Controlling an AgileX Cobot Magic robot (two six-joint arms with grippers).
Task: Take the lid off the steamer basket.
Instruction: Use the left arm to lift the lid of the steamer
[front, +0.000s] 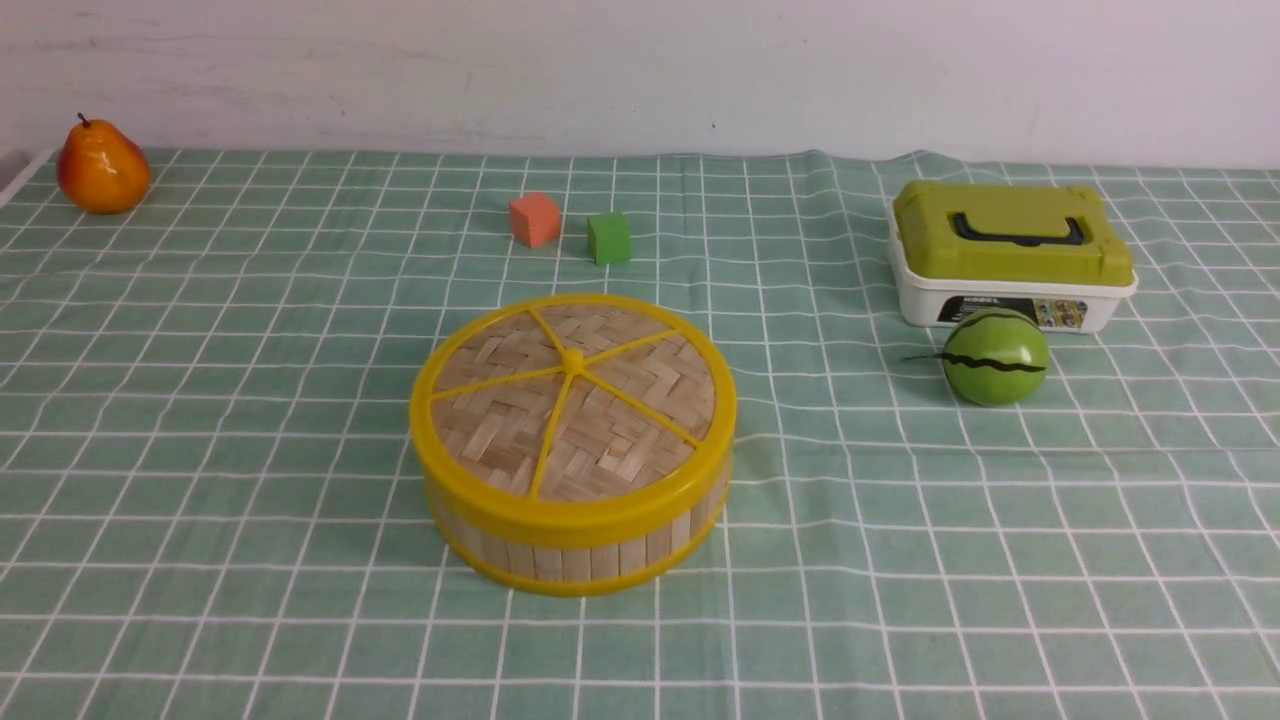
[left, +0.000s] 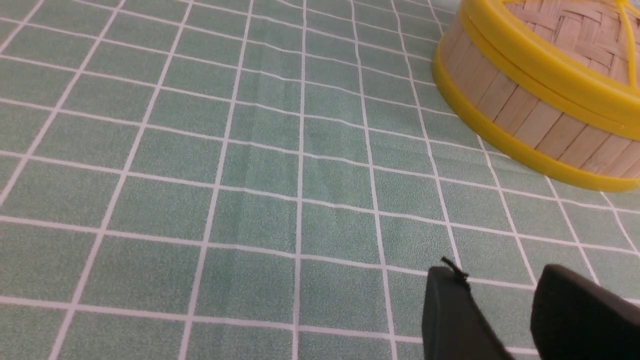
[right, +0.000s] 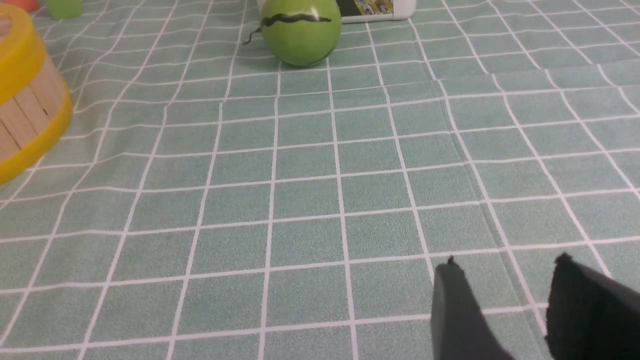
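The steamer basket (front: 590, 548) sits mid-table, round, with light-wood slat walls and yellow rims. The lid (front: 575, 400), woven bamboo with a yellow rim, spokes and centre knob, rests on top of it. Neither arm shows in the front view. In the left wrist view my left gripper (left: 500, 272) hangs open over bare cloth, with the steamer basket (left: 525, 115) and lid (left: 565, 30) some way beyond it. In the right wrist view my right gripper (right: 505, 265) is open over the cloth, nothing between its fingers, and the steamer basket's edge (right: 25, 115) shows at the left, with the toy melon, white box and cubes farther ahead.
A green checked cloth (front: 200, 450) covers the table. At the right stand a white box with an olive-green lid (front: 1010, 255) and a green toy melon (front: 995, 357). An orange cube (front: 535, 219) and green cube (front: 609, 238) lie behind the basket. A pear (front: 100, 168) sits far left.
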